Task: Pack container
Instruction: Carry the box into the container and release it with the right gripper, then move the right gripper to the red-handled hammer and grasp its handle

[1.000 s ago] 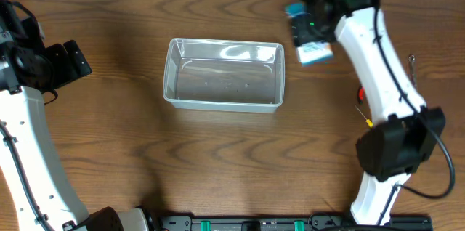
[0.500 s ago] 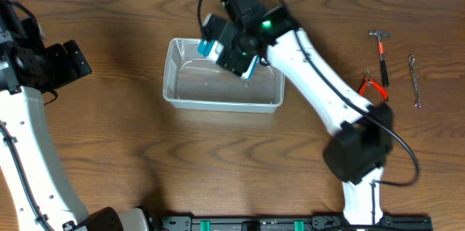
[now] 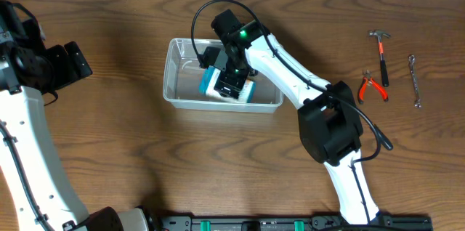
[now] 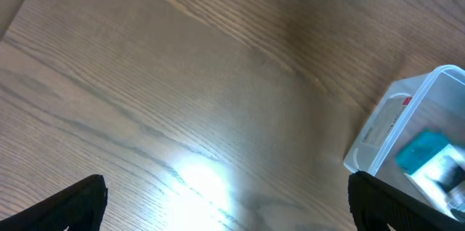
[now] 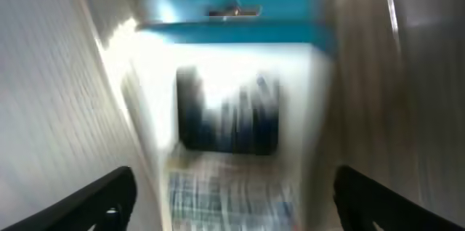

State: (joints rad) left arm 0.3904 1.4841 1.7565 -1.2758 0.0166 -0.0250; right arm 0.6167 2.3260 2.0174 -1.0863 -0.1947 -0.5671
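The wood-grain table [image 3: 218,165] fills nearly the whole overhead view, dark brown with a soft glare patch. Of the room, only a pale strip shows past its far edge, plus a black rail [image 3: 254,224] along the near one. The right arm [image 3: 290,78] reaches across to the clear plastic container [image 3: 189,103], which sits left of centre toward the far side of the table. The right gripper [image 3: 232,80] is down inside the container over a blue-and-white box [image 3: 209,83] lying on its floor. In the blurred wrist view its jaws are spread wider than the box and seem clear of its sides, so the claw looks released rather than gripping. The left gripper [image 3: 78,60] hovers well off to the left, fully spread and holding nothing. By my reading one item is packed. A hammer [image 3: 379,55], red-handled pliers [image 3: 372,87] and a wrench [image 3: 415,80] lie together far right, probably yet to go in.
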